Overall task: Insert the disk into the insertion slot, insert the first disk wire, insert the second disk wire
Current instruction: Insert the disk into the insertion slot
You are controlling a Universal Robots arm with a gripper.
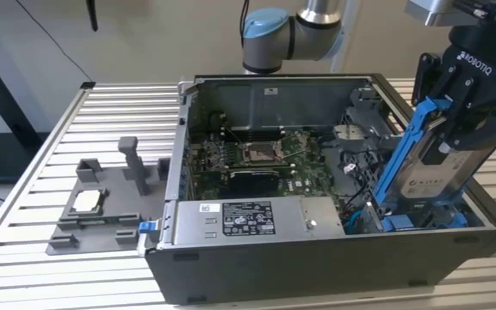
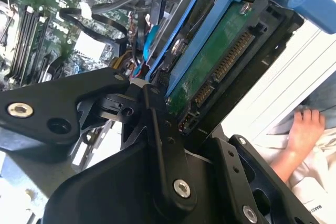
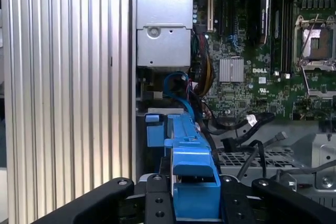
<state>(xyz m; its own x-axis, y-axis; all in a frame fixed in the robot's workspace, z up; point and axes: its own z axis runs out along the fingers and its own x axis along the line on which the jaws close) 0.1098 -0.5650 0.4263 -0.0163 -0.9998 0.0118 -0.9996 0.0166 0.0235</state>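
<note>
Soft, even light fills the exterior view; the ribbed bench shines pale, the computer case is shaded inside. In the second wrist view white glare washes out the background beside the disk; in the first wrist view the bench slats gleam.

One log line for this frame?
gripper: shut on silver-grey hard drive in blue plastic carrier | pose: steeply tilted, lower end inside open dark grey computer case

On the slatted metal counter, a grey plastic fixture is placed at the exterior view's left of the open dark computer case; the blue-framed disk is stood tilted in the case's opposite end.
</note>
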